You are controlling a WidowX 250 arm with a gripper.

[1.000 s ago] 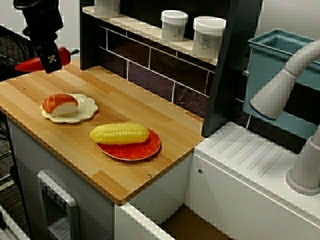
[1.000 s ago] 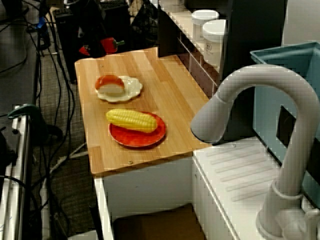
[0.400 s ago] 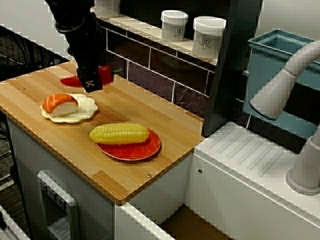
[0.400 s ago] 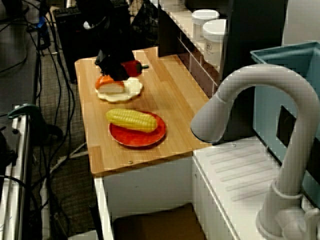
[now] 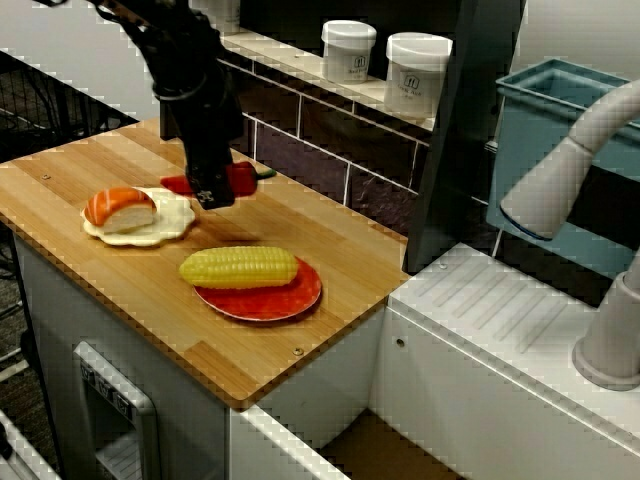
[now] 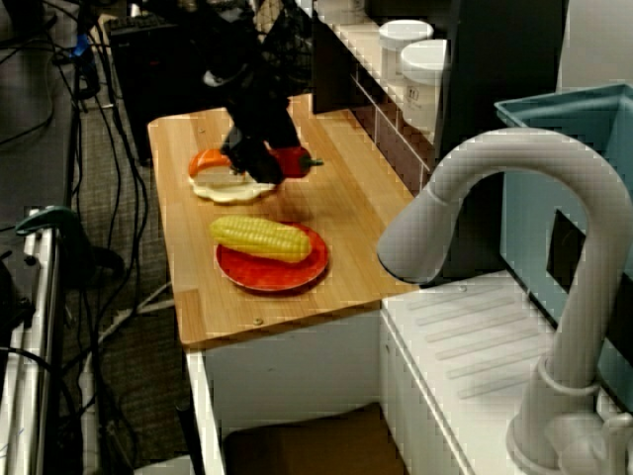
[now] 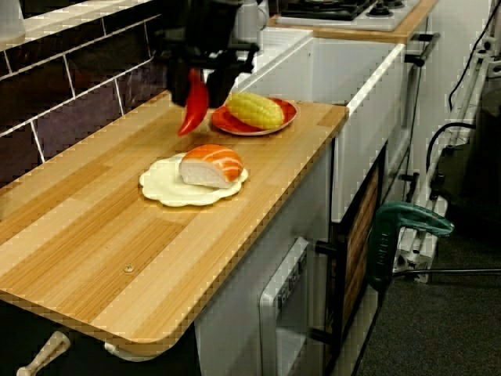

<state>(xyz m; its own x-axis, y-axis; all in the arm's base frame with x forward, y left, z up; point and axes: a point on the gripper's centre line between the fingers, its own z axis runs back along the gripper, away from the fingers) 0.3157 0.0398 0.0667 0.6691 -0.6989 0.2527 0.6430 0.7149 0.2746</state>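
Observation:
My gripper [image 5: 214,190] is shut on a red chili pepper [image 5: 241,180] and holds it a little above the wooden counter [image 5: 300,225]. In the view along the counter the chili pepper [image 7: 193,108] hangs tip down from the gripper [image 7: 199,84]. It hovers just right of a cream plate [image 5: 172,217] bearing a piece of salmon sushi [image 5: 119,206], and behind a corn cob [image 5: 240,267] on a red plate [image 5: 292,297]. The view past the tap shows the gripper [image 6: 257,162] between the sushi plate [image 6: 224,189] and the tiled wall.
Three white jars [image 5: 348,50] [image 5: 417,72] stand on the shelf above the dark tiled wall [image 5: 300,140]. A dark post [image 5: 455,140] ends the counter at the right. Beyond it are a white sink top [image 5: 500,330], a grey tap [image 5: 570,170] and a blue bin [image 5: 545,150].
The arm has carried the chili pepper from the counter's far left corner rightward, past the sushi plate, to a spot behind the corn. The plates have not moved.

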